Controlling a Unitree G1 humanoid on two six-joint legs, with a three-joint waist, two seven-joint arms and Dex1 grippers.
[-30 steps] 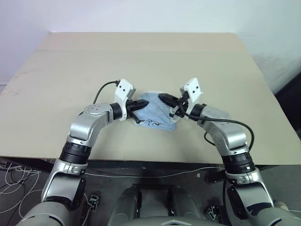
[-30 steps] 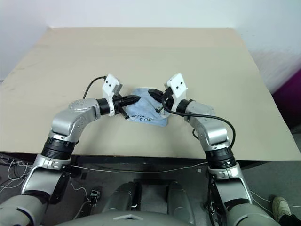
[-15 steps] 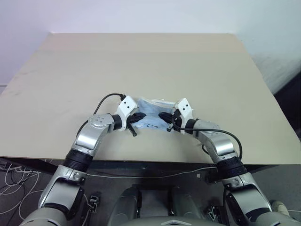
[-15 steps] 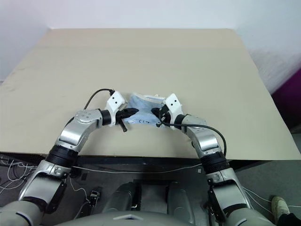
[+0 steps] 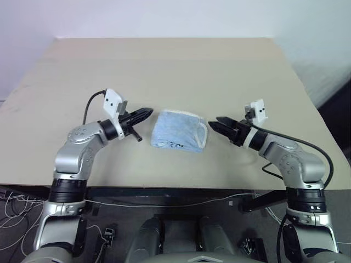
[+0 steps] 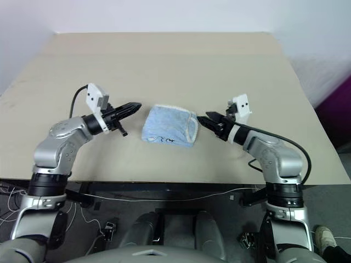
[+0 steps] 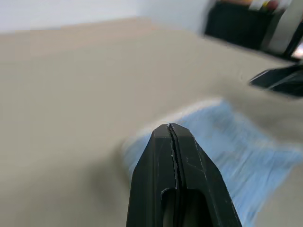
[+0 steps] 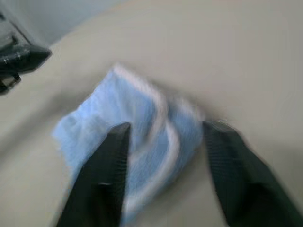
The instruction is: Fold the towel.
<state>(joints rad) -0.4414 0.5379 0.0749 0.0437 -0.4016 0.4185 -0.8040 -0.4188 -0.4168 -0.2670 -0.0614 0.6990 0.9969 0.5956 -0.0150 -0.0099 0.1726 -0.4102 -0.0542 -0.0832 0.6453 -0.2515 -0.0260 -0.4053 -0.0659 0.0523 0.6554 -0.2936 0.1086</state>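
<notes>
both arms are drawing apart; we are leaving the towel folded at centre frame, left gripper pinched empty, right gripper spread wide; next, reaching back to the towel's right edge and closing the right gripper.

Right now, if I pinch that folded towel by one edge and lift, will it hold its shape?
Probably not: the towel is soft terry lying in loose layers, so it would likely droop and unfold. It looks light, and its nap should grip rather than slip.

The wide beige tabletop has lots of bare room. A small folded light-blue terry towel lies between the two arms, with a gap on each side. Behind it, a hand can pass freely.
</notes>
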